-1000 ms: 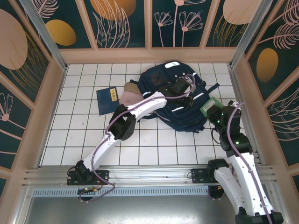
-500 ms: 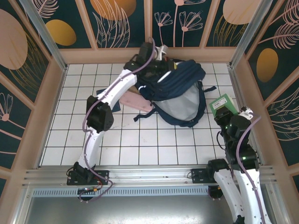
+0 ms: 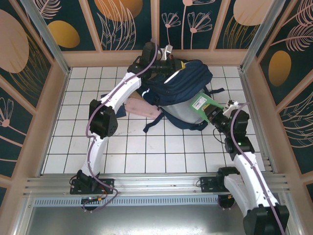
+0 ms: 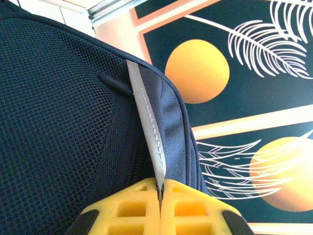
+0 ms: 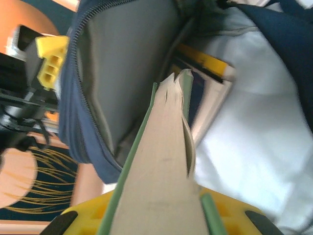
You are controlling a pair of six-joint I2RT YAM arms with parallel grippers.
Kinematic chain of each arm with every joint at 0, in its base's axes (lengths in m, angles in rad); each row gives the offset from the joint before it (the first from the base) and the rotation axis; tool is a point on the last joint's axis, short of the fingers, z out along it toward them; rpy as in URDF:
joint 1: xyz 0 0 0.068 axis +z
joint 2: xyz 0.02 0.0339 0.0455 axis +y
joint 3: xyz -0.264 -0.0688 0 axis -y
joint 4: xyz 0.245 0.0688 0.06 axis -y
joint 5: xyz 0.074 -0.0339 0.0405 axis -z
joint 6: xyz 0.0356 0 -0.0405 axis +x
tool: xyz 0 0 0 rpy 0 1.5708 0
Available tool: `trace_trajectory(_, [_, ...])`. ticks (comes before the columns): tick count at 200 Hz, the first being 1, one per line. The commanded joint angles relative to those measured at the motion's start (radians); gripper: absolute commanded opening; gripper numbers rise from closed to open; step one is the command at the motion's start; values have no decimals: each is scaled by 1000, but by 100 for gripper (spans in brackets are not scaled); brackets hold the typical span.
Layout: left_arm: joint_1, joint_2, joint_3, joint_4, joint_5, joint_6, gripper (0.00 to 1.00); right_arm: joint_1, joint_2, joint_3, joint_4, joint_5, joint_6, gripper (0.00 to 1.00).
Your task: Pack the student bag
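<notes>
The student bag [image 3: 188,81], navy with a pale grey lining, lies at the back of the tiled floor with its mouth gaping toward the right arm. My left gripper [image 3: 173,60] is near the back wall, shut on a grey-white strip [image 4: 146,122] along the bag's upper edge and holding it up. In the left wrist view its yellow fingers [image 4: 195,210] pinch that strip beside dark mesh [image 4: 54,122]. My right gripper [image 3: 212,112] is shut on a green-covered book [image 3: 200,104]. The book's [image 5: 164,161] far end sits at the open mouth [image 5: 122,73], where another book [image 5: 208,66] lies inside.
A pink pouch [image 3: 143,108] lies on the tiles just left of the bag, partly under it. Dark straps [image 3: 151,125] trail from the bag toward the front. Wooden walls [image 3: 156,58] close in the back and both sides. White tiles [image 3: 161,152] stretch in front of the bag.
My left gripper has lifted the bag's edge toward the back wall, opening its mouth. My right gripper has carried the green book leftward from the right side to the bag's opening.
</notes>
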Motion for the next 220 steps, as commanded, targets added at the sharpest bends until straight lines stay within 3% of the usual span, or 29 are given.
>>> trace_trajectory(1, [4, -92, 3, 174, 53, -56, 0, -12, 87, -56, 360, -108, 138, 0])
trace_trajectory(39, [5, -91, -5, 187, 60, -68, 0, 28, 339, -85, 773, -100, 280, 0])
trace_trajectory(74, [6, -86, -8, 212, 64, -97, 0, 152, 552, 62, 802, 4, 218, 0])
trace_trajectory(115, [9, -97, -13, 230, 64, -114, 0, 204, 863, 210, 943, 75, 328, 0])
trace_trajectory(137, [17, -107, -21, 242, 65, -127, 0, 239, 1017, 339, 826, 156, 338, 0])
trace_trajectory(142, [19, -109, -22, 243, 64, -128, 0, 248, 1051, 380, 778, 159, 332, 8])
trace_trajectory(156, [26, -112, -25, 252, 61, -138, 0, 268, 1140, 491, 673, 141, 289, 44])
trace_trajectory(175, [39, -112, -33, 274, 68, -159, 0, 282, 1134, 501, 593, 203, 260, 66])
trace_trajectory(192, [51, -112, -43, 280, 73, -165, 0, 280, 1073, 467, 515, 270, 210, 77])
trace_trajectory(220, [59, -102, -39, 278, 74, -163, 0, 272, 1000, 453, 351, 315, 133, 80])
